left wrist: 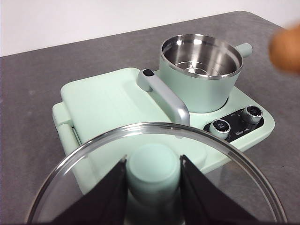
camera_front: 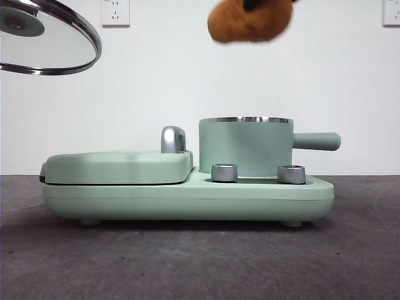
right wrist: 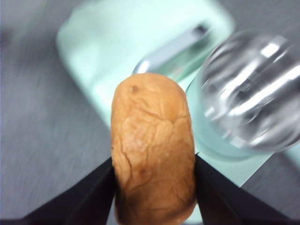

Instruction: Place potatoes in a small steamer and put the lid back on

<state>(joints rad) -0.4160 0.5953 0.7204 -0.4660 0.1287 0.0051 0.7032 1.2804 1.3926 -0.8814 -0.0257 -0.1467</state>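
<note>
Up near the top of the room's view, the potato [camera_front: 250, 20] hangs in the air above the small steamer [camera_front: 245, 147], a rounded orange-brown lump with a cracked, crusty skin and a dark speck near one end. The right gripper [right wrist: 153, 187] has its black jaws pressed against both sides of it. The steamer stands open on the mint-green cooker base [camera_front: 187, 197], its steel inside shining and its stubby handle [camera_front: 317, 141] pointing sideways. Off to the other side, held high and tilted, is the glass lid [camera_front: 47, 37], the left gripper [left wrist: 153, 174] clamped on its pale green knob [left wrist: 153, 166].
</note>
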